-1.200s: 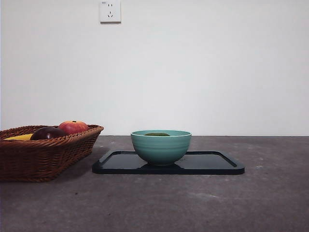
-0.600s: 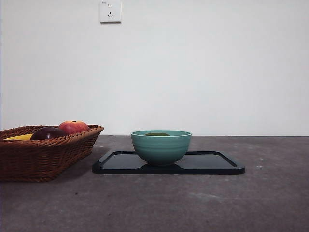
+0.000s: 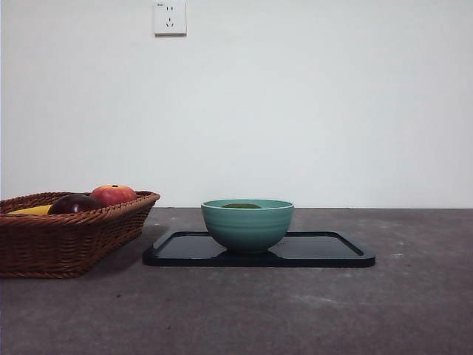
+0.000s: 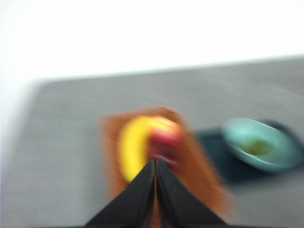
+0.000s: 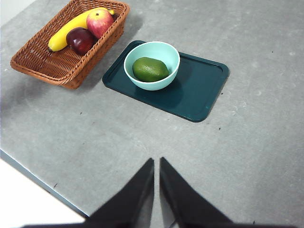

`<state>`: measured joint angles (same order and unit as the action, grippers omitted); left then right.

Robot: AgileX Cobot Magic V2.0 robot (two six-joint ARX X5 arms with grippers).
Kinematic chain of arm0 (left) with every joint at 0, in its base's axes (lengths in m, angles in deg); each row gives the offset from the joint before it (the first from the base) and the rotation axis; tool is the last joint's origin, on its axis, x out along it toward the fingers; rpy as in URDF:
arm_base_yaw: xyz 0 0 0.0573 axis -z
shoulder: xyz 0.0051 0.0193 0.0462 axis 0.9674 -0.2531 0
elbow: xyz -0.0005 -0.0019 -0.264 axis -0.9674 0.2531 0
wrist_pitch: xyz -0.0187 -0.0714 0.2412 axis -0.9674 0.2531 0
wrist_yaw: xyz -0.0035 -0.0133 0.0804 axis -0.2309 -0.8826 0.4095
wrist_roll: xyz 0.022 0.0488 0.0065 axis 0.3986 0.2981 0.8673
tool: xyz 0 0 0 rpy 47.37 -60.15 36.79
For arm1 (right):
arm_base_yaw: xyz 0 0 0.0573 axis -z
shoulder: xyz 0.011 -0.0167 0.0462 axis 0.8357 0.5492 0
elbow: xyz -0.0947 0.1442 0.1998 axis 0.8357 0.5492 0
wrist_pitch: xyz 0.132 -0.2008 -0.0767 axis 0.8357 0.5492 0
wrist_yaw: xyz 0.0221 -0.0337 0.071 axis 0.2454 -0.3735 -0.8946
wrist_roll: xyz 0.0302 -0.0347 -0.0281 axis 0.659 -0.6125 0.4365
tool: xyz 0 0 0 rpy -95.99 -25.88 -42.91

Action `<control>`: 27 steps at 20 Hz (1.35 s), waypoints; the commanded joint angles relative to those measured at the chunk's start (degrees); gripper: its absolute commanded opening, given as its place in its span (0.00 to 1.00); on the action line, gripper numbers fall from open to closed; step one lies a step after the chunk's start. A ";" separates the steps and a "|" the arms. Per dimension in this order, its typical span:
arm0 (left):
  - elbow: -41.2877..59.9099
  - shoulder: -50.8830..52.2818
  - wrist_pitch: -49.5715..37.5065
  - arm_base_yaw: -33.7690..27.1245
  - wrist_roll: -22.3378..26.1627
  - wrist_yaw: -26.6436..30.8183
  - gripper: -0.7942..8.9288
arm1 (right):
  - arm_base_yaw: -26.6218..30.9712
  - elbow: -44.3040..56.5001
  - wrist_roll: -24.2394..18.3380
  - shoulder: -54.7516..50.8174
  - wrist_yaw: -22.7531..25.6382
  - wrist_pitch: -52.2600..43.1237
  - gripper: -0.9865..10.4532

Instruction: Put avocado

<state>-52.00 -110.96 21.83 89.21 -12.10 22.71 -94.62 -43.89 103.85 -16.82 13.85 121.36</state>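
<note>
Front view shows a teal bowl [image 3: 247, 224] standing on a dark tray [image 3: 325, 255] on the grey counter [image 3: 295, 310], with only the top of the avocado [image 3: 242, 205] visible over its rim, and a wicker basket [image 3: 66, 240] to the side holding a red apple [image 3: 113, 194] and a dark purple fruit [image 3: 74, 203]. Left wrist view is blurred, but the left gripper [image 4: 155, 164] has its jaws together, high over the basket with a banana [image 4: 132, 145] in it. Right wrist view shows the right gripper [image 5: 156, 164] with jaws almost together and holding nothing, above bare counter, well apart from the bowl where the avocado lies.

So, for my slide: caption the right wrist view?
Avocado in teal bowl on tray; right gripper shut.
</note>
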 commanded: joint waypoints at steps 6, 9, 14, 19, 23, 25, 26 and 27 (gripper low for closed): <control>27.82 5.79 -24.20 -15.45 1.03 0.22 0.09 | -0.57 -0.31 0.61 0.39 0.04 -0.74 0.10; 39.21 11.65 -31.10 -15.45 -0.31 0.20 0.09 | -0.57 -0.31 0.61 0.39 0.07 -0.74 0.10; 49.70 20.63 -31.69 -15.45 -0.26 0.22 0.09 | -0.57 -0.31 0.61 0.39 0.07 -0.74 0.10; 52.96 21.20 -32.59 -15.39 -0.42 -0.07 0.09 | -0.57 -0.31 0.61 0.39 0.04 -0.74 0.10; 53.20 21.20 -33.16 -15.39 -3.04 -1.73 0.09 | -0.57 -0.31 0.61 0.39 0.04 -0.74 0.10; 54.14 21.20 -35.98 -15.39 -3.04 -5.16 0.09 | -0.57 -0.31 0.61 0.39 0.04 -0.74 0.10; 54.69 21.20 -37.51 -15.39 -3.04 -6.23 0.09 | -0.57 -0.31 0.61 0.39 0.04 -0.74 0.10; 55.06 21.20 -38.29 -15.39 -3.02 -6.40 0.09 | -0.57 -0.31 0.61 0.39 0.04 -0.74 0.10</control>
<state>1.83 -89.87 -16.99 73.84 -14.85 16.61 -94.62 -43.86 103.85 -16.82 13.88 121.21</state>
